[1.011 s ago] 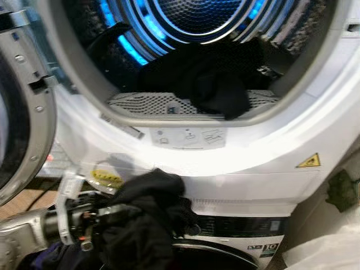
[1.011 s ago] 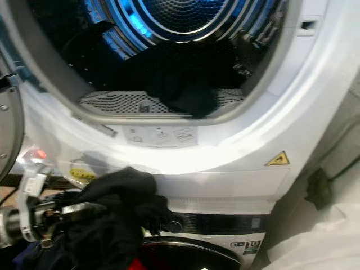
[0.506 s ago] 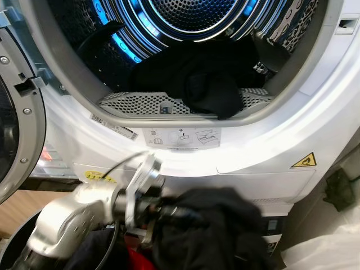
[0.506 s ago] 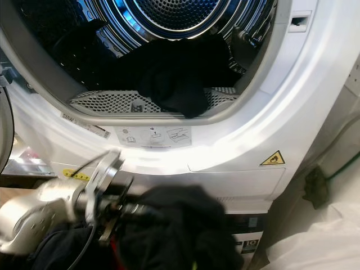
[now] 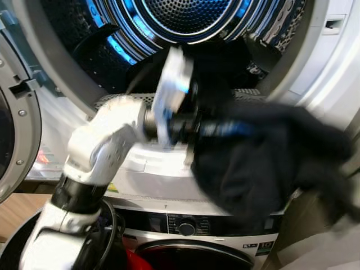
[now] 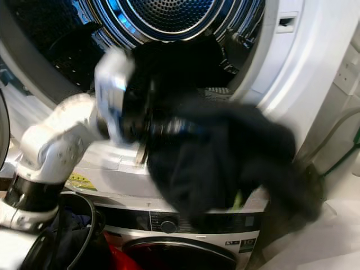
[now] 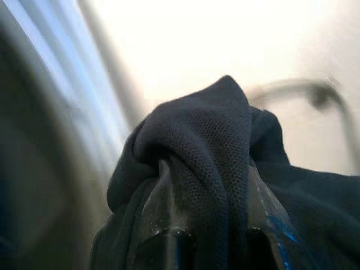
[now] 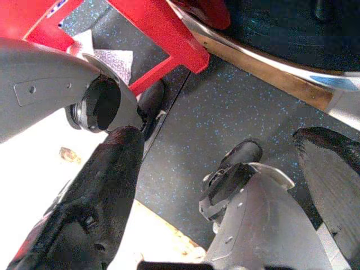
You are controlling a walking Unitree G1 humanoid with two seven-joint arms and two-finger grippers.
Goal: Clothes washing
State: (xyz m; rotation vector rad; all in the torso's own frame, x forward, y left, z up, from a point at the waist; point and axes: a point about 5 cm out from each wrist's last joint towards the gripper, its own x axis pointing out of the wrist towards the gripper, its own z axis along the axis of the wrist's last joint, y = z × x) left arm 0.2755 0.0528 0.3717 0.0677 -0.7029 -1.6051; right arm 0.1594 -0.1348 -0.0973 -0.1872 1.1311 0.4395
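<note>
Left fingers: the left gripper (image 5: 211,128) is clamped on a dark garment (image 5: 264,163); in the wrist view a fold of the knit (image 7: 208,146) is bunched up between and over the two fingers (image 7: 154,214), so the cloth sits right in the pinch, not beside it
Garment hang: the rest of the cloth trails from the fingers toward 4 o'clock, sagging over the white front of the machine, blurred in both eye views
Why held so: a pinch on one fold lets the bulk dangle free, which I judge suits lifting it over the door sill into the drum (image 5: 185,17)
Drum: open at 12 o'clock of the gripper, lit blue inside, with more dark laundry (image 6: 180,62) lying on its floor just behind the held piece
Left arm: white, reaching up from 7 o'clock across the drum's lower rim (image 5: 109,101)
Lower machine: a second appliance's control dial (image 5: 186,228) sits below, at 6 o'clock
Door: the open door (image 5: 17,140) stands at 9 o'clock
Right gripper: hanging low over a dark speckled floor (image 8: 225,112); its fingers (image 8: 107,185) stand apart, holding nothing
</note>
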